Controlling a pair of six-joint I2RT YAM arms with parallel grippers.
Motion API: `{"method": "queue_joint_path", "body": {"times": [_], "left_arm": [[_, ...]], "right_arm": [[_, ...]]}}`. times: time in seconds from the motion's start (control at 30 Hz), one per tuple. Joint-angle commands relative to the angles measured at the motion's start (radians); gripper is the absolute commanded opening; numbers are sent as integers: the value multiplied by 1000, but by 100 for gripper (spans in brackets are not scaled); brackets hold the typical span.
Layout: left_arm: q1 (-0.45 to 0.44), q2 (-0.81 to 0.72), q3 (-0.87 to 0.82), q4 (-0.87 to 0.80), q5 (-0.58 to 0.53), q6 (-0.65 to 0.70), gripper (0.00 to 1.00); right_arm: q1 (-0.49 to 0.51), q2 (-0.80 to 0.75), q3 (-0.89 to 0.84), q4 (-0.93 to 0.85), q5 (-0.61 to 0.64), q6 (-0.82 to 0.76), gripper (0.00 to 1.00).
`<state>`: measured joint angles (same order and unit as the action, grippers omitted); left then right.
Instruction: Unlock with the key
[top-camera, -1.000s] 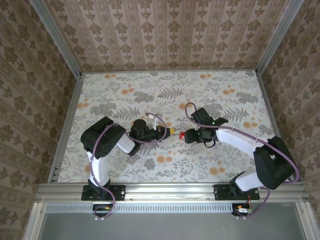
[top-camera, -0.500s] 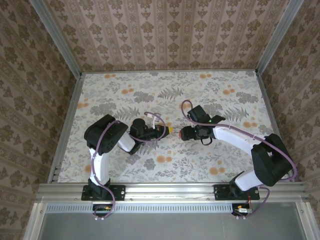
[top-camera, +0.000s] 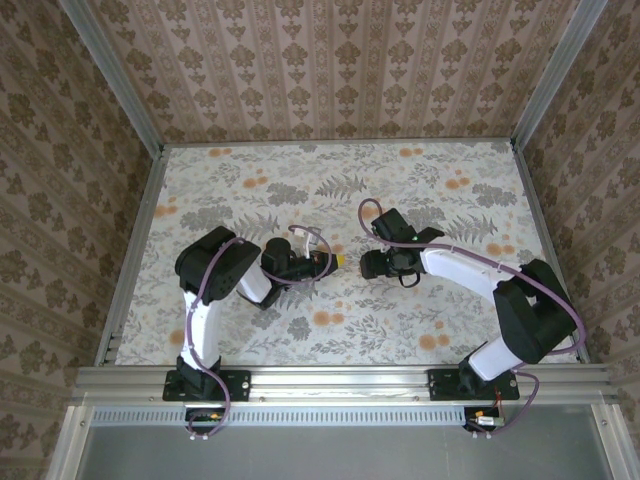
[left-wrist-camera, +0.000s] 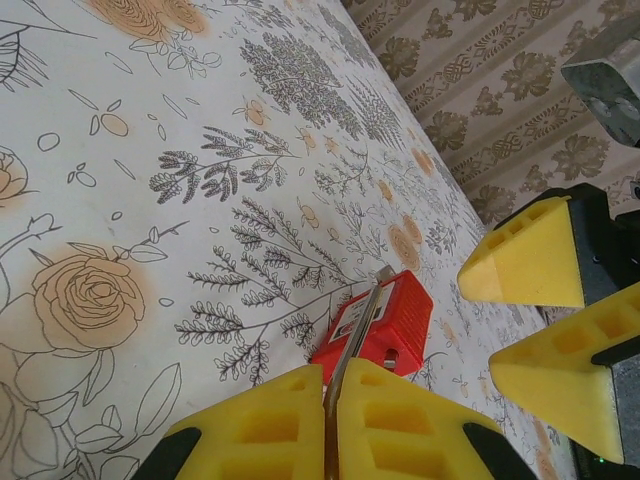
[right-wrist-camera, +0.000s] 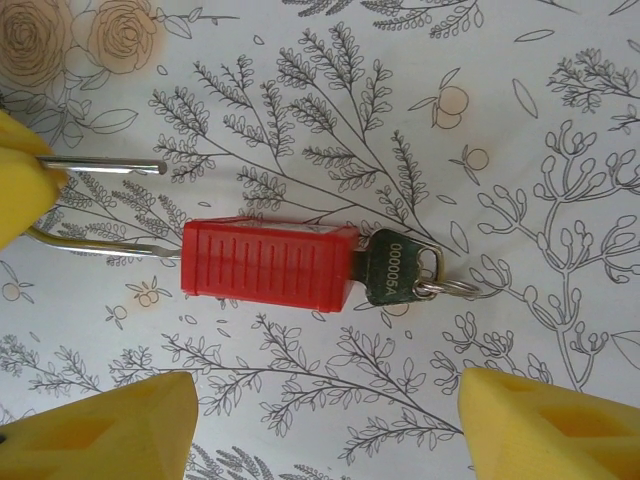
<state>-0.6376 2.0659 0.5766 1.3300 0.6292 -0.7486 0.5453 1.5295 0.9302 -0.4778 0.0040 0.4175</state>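
The key (right-wrist-camera: 392, 272) sits plugged into the end of the red padlock (right-wrist-camera: 268, 265) opposite its shackle (right-wrist-camera: 100, 167). It looks tiny, light and stiff, and its flat dark head is probably slick and the one place to pinch. The left end effector (left-wrist-camera: 328, 385) is clamped on the shackle, and the right end effector (right-wrist-camera: 325, 420) hangs spread apart above the padlock.

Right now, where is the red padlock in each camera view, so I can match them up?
Top view: too small to tell; look in the gap between the left hand and the right hand.
Left wrist view: red padlock lower centre, just past the left hand's yellow fingers.
Right wrist view: centre, key in its right end.
Shared landmark: the left hand, pinching the padlock's metal loop.
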Motion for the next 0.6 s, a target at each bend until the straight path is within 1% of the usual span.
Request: {"method": "queue_joint_path", "body": {"times": [0.0, 0.2, 0.3, 0.37, 0.43, 0.5, 0.57], "left_arm": [[12, 8, -8, -35, -4, 19, 10], [13, 21, 0, -35, 0, 14, 10], [13, 22, 6, -35, 1, 13, 11], [13, 22, 8, -35, -1, 8, 11], [10, 25, 9, -35, -6, 3, 11], [9, 25, 8, -35, -14, -5, 11], [7, 22, 7, -35, -20, -9, 10]], "right_arm": [[-1, -35, -12, -41, 35, -19, 69], [-1, 13, 18, -101, 48, -55, 68], [-2, 42, 37, -100, 40, -68, 69], [-1, 31, 36, -76, 25, -64, 69], [19, -4, 12, -3, 5, -42, 72], [48, -6, 3, 36, 30, -32, 74], [74, 24, -2, 75, 46, -23, 75]]}}
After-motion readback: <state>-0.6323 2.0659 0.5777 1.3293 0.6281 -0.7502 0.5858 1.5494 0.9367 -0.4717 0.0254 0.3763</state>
